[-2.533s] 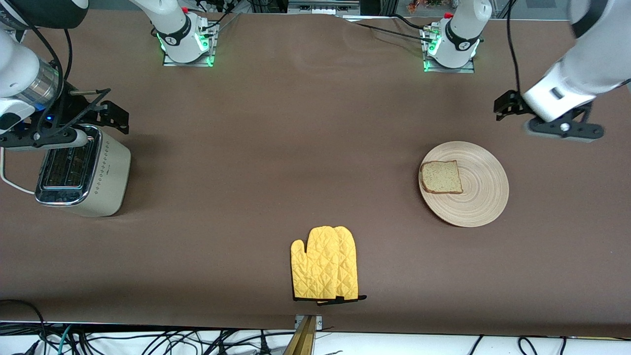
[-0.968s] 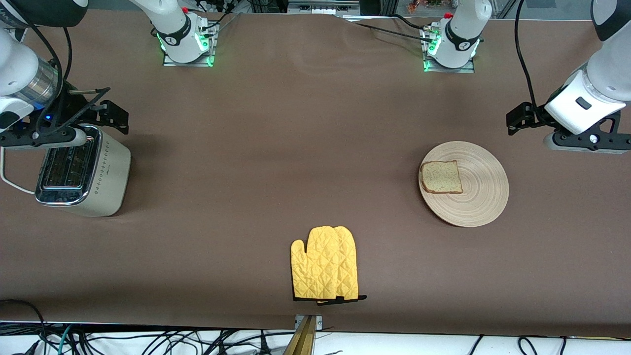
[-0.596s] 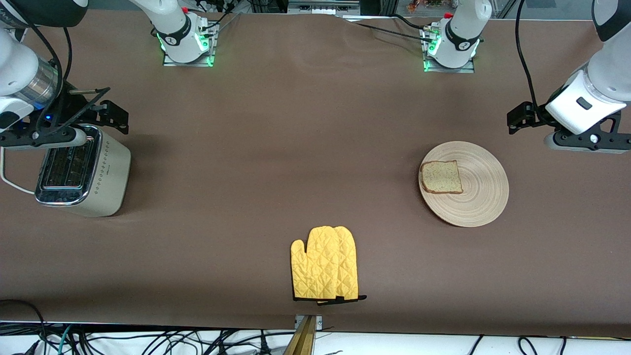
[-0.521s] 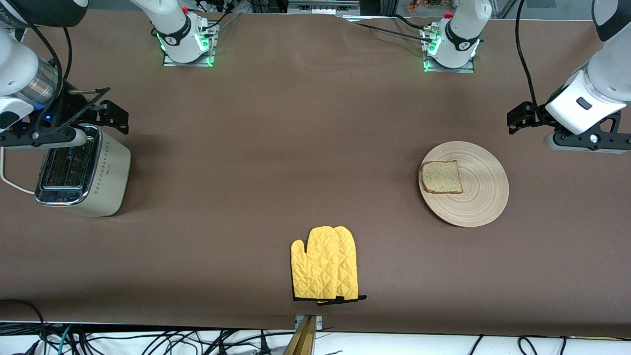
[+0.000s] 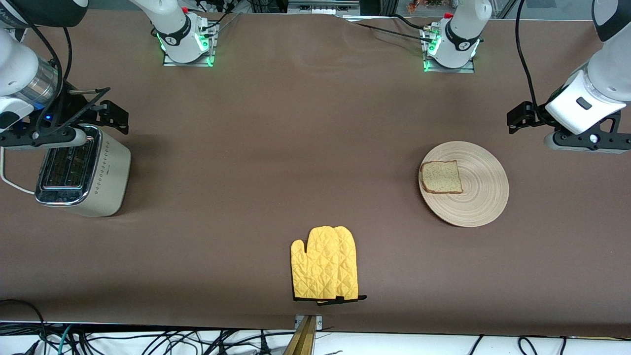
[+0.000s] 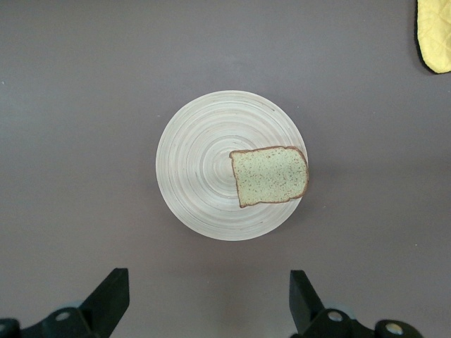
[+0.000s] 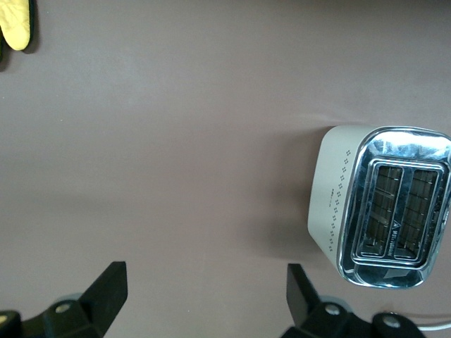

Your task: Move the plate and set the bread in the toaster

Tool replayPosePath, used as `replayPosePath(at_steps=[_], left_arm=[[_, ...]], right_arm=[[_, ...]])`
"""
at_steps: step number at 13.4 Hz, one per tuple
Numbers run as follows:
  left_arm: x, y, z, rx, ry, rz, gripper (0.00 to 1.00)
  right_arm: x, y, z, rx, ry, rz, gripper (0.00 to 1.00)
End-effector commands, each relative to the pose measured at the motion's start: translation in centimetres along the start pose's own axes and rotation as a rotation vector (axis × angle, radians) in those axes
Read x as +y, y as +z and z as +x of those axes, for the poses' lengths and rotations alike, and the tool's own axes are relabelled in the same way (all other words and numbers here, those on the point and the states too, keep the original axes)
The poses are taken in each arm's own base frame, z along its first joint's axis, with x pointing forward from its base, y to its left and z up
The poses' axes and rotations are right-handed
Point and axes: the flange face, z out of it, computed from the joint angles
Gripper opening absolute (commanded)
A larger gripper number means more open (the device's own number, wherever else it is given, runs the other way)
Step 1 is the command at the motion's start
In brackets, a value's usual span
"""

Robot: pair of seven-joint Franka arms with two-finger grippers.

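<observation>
The round beige plate [image 5: 480, 197] lies toward the left arm's end of the table, with the bread [image 5: 441, 177] flat on its rim side that faces the table's middle. In the left wrist view the plate [image 6: 197, 176] and the bread [image 6: 270, 176] lie below the camera. My left gripper [image 5: 567, 125] hangs open and empty [image 6: 208, 306] over bare table just off the plate's edge. The cream toaster [image 5: 81, 172] stands at the right arm's end, slots up [image 7: 384, 204]. My right gripper [image 5: 61, 123] hovers open and empty [image 7: 204, 303] over the table beside the toaster.
A yellow quilted oven mitt [image 5: 325, 264] lies flat near the table's front edge, midway between the plate and the toaster; its tip shows in both wrist views [image 6: 435, 35] [image 7: 15, 24]. The toaster's white cord [image 5: 12, 183] trails off the table's end.
The left arm swung outward toward its end of the table and straightened above the plate's edge, then held still over the last second. The right arm, plate, bread and toaster have not moved.
</observation>
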Motion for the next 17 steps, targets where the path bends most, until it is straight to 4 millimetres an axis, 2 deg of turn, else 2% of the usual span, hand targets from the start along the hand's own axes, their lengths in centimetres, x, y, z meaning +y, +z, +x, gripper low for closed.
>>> replayPosePath(at_steps=[1, 17], left_arm=[[-0.07, -0.66, 0.08, -0.002, 0.008, -0.022, 1.00], [-0.17, -0.56, 0.01, -0.007, 0.002, -0.059, 1.00]], right_arm=[[-0.09, -0.56, -0.28, 0.012, 0.013, 0.002, 1.00], [-0.02, -0.34, -0.24, 0.004, 0.014, 0.001, 1.00]])
